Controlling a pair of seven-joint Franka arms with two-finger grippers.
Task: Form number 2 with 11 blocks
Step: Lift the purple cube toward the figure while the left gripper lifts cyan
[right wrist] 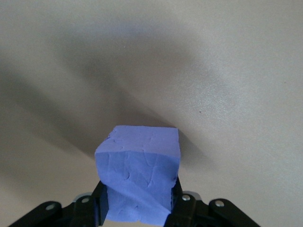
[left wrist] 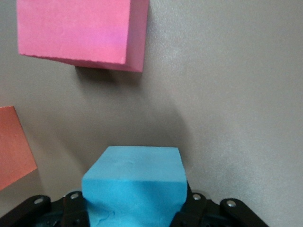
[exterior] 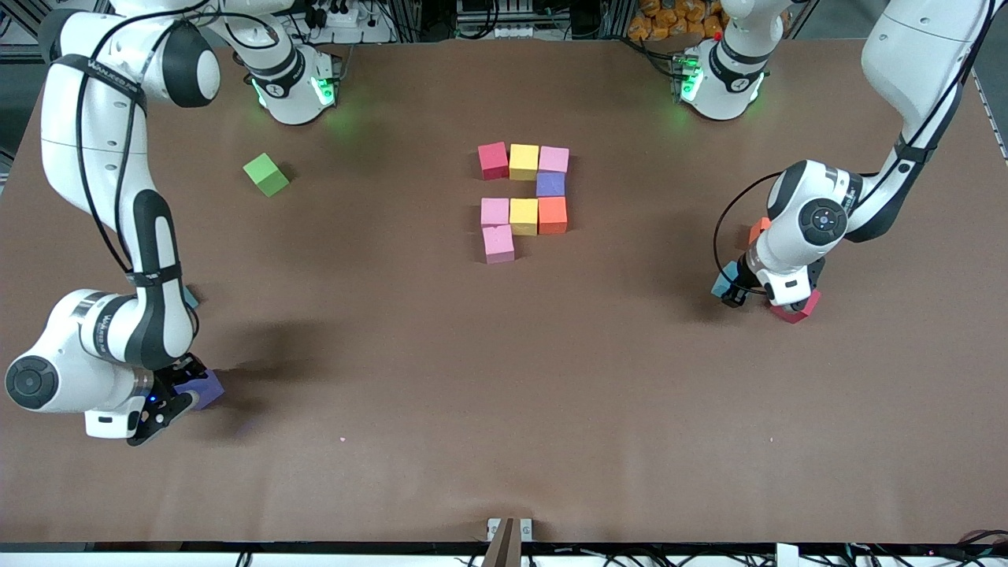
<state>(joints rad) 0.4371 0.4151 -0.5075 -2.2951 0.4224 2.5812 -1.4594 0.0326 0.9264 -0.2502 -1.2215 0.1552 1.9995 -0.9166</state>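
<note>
Step in hand: both arms are picking up a block at once. The figure (exterior: 523, 197) sits mid-surface, toward the robots' bases, and counts 8 blocks: a row of 3, 1 purple below it, a second row of 3, and 1 pink block nearer the front camera. By my count 3 remain to be placed.

Left end effector (exterior: 740, 293): low at the left arm's end of the surface, its fingers pressed against the sides of a light blue block (left wrist: 135, 182). A red block (exterior: 797, 307) and an orange block (left wrist: 12, 146) lie just beside it.

Right end effector (exterior: 177, 402): low at the right arm's end, clamped on a purple block (right wrist: 139, 182).

Next move, in my judgement: lift each block clear of its neighbours, carry it to the figure and extend the bottom row squarely against the lone pink block (exterior: 498, 243).

View comparison: the wrist views confirm both grips, which the arms largely hide in the front view. Only the front view shows the figure and the stray green cube (exterior: 266, 174).
</note>
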